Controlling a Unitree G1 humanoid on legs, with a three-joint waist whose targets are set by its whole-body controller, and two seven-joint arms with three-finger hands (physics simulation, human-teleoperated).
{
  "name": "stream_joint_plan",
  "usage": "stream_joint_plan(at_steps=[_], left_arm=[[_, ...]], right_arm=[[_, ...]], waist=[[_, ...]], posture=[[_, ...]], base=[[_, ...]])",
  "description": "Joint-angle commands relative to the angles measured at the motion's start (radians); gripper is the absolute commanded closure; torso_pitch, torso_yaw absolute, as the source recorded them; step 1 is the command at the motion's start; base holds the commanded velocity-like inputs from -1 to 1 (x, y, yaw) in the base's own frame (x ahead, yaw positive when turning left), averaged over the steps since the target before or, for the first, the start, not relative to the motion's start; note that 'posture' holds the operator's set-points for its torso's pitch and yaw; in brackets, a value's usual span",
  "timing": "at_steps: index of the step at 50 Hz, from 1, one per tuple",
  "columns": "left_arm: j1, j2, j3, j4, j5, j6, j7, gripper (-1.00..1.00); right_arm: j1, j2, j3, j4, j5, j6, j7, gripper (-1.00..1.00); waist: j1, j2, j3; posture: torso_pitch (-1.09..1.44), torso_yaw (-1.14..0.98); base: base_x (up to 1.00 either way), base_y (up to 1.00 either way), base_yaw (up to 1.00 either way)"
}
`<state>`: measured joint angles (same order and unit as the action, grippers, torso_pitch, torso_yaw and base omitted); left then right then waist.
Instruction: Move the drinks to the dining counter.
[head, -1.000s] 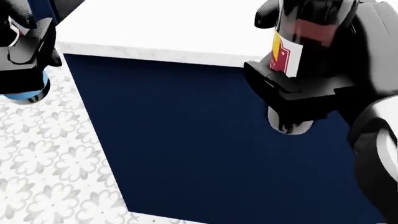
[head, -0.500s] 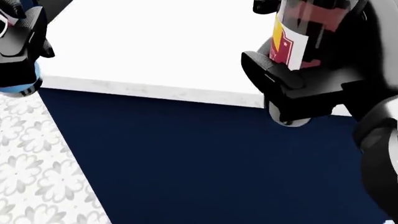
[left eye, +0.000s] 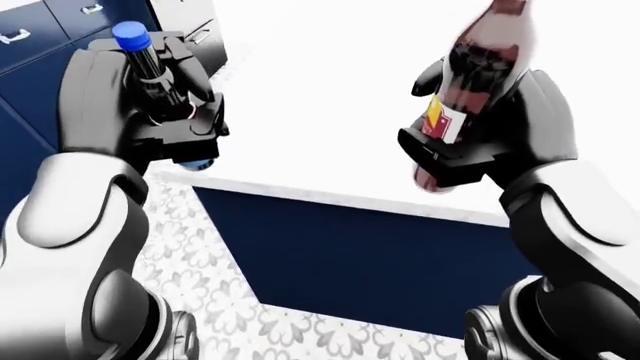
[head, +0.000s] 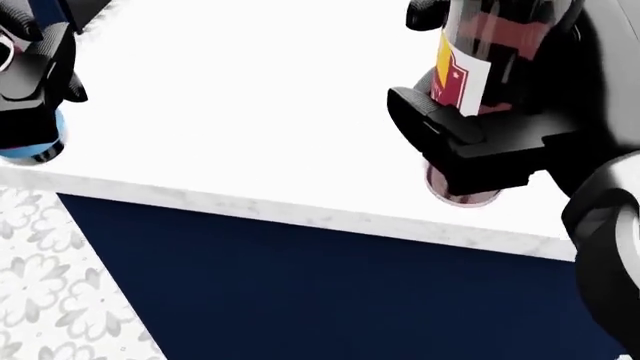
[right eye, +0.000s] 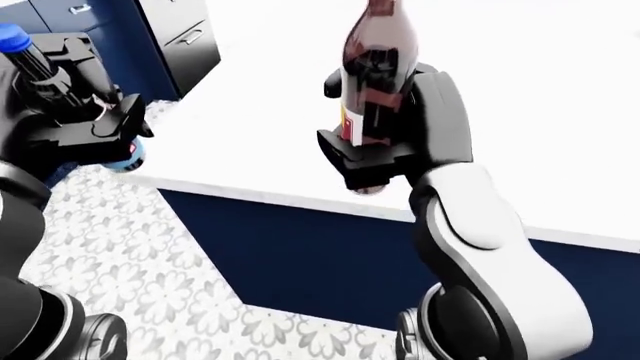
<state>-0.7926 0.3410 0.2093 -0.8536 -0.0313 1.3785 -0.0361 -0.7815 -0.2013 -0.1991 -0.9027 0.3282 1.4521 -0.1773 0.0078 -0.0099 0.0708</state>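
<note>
My right hand (right eye: 385, 142) is shut on a dark red bottle (right eye: 372, 67) with a yellow, red and white label, held upright above the near edge of the white dining counter (head: 250, 105). In the head view that bottle (head: 480, 52) hangs over the counter top with its base off the surface. My left hand (left eye: 165, 112) is shut on a dark bottle with a blue cap (left eye: 130, 34) and a light blue base (head: 30, 142). It hovers at the counter's left corner, partly over the floor.
The counter has a marbled white rim and a dark navy side panel (head: 330, 292) below. Grey floral floor tiles (right eye: 130, 277) lie to the left. Navy and white drawers (left eye: 60, 26) stand at the upper left of the left-eye view.
The view has moved toward the counter, so its white top fills more of the head view and the navy side has dropped lower. Both hands still hold their bottles, now over the counter edge.
</note>
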Motion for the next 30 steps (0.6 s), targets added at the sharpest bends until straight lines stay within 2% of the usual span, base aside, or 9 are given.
stream_joint_plan(at_steps=[1, 2, 9, 11, 13, 14, 18, 24, 30], left_arm=[[-0.031, 0.009, 0.007, -0.022, 0.004, -0.044, 0.005, 1.00], [-0.030, 0.008, 0.007, -0.022, 0.004, -0.046, 0.005, 1.00], [-0.028, 0.009, 0.008, -0.024, 0.003, -0.044, 0.005, 1.00], [-0.028, 0.010, 0.010, -0.028, 0.002, -0.040, 0.004, 1.00], [-0.027, 0.010, 0.012, -0.034, 0.001, -0.036, 0.003, 1.00], [-0.029, 0.011, 0.014, -0.037, 0.000, -0.031, 0.002, 1.00], [-0.029, 0.011, 0.014, -0.034, -0.001, -0.034, 0.004, 1.00], [-0.034, 0.014, 0.017, -0.032, -0.003, -0.032, 0.003, 1.00], [-0.042, 0.015, 0.012, -0.027, -0.003, -0.032, 0.007, 1.00]], right_arm=[[-0.043, -0.008, -0.018, -0.037, -0.009, -0.061, -0.019, 1.00], [-0.042, -0.009, -0.019, -0.037, -0.007, -0.062, -0.019, 1.00], [-0.037, -0.011, -0.018, -0.038, -0.001, -0.065, -0.025, 1.00], [-0.042, -0.009, -0.020, -0.044, 0.004, -0.057, -0.028, 1.00], [-0.040, -0.010, -0.020, -0.044, 0.005, -0.061, -0.030, 1.00], [-0.039, -0.011, -0.020, -0.044, 0.005, -0.063, -0.031, 1.00], [-0.043, -0.012, -0.020, -0.043, 0.009, -0.061, -0.036, 1.00], [-0.047, -0.014, -0.021, -0.041, 0.014, -0.061, -0.040, 1.00], [-0.043, -0.019, -0.020, -0.036, 0.017, -0.070, -0.042, 1.00]], waist=[[-0.001, 0.003, -0.037], [-0.001, 0.011, -0.063], [0.010, 0.038, -0.036], [0.011, 0.014, -0.027], [0.011, -0.037, -0.028], [0.014, -0.014, -0.023], [0.010, -0.020, -0.009], [-0.006, 0.028, -0.013], [-0.011, 0.009, -0.031]], posture=[[0.00, 0.00], [0.00, 0.00], [0.00, 0.00], [0.00, 0.00], [0.00, 0.00], [0.00, 0.00], [0.00, 0.00], [0.00, 0.00], [0.00, 0.00]], base=[[0.00, -0.01, 0.00], [0.05, -0.02, 0.00], [0.16, -0.02, 0.00], [0.12, 0.00, 0.00], [0.00, 0.00, 0.00], [0.00, 0.00, 0.00], [0.00, 0.00, 0.00], [0.00, 0.00, 0.00], [0.00, 0.00, 0.00]])
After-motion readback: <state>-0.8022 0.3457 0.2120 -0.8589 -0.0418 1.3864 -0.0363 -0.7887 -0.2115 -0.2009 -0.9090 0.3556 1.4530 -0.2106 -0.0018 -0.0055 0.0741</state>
